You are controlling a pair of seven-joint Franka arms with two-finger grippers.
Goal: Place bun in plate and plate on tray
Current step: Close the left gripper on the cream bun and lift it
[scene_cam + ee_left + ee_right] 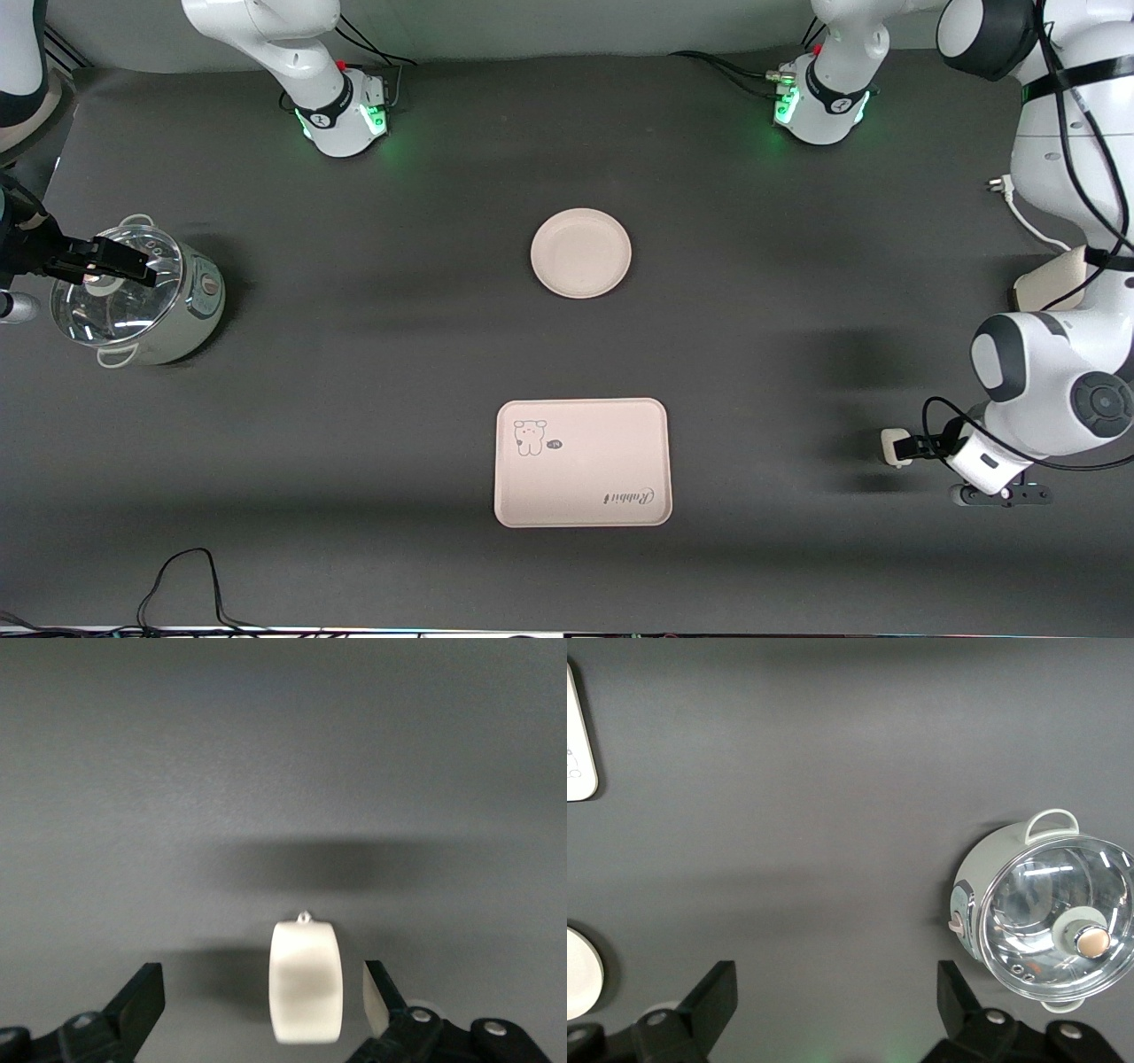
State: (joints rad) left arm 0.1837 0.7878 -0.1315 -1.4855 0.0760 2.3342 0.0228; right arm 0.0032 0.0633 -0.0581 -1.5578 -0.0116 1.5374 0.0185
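The off-white bun (895, 446) lies on the dark table at the left arm's end, about as near to the front camera as the tray. My left gripper (908, 450) is low above it and open; in the left wrist view the bun (306, 979) sits between the spread fingers of the left gripper (263, 1001), closer to one of them and untouched. The round cream plate (581, 252) rests empty mid-table. Nearer the front camera lies the pinkish tray (582, 462), also empty. My right gripper (115, 263) hangs open over a pot and holds nothing (837, 1001).
A pale green pot with a glass lid (137, 297) (1050, 912) stands at the right arm's end. A white plug and cord (1001, 186) and a beige object (1050, 279) lie beside the left arm. A black cable (177, 576) loops at the front edge.
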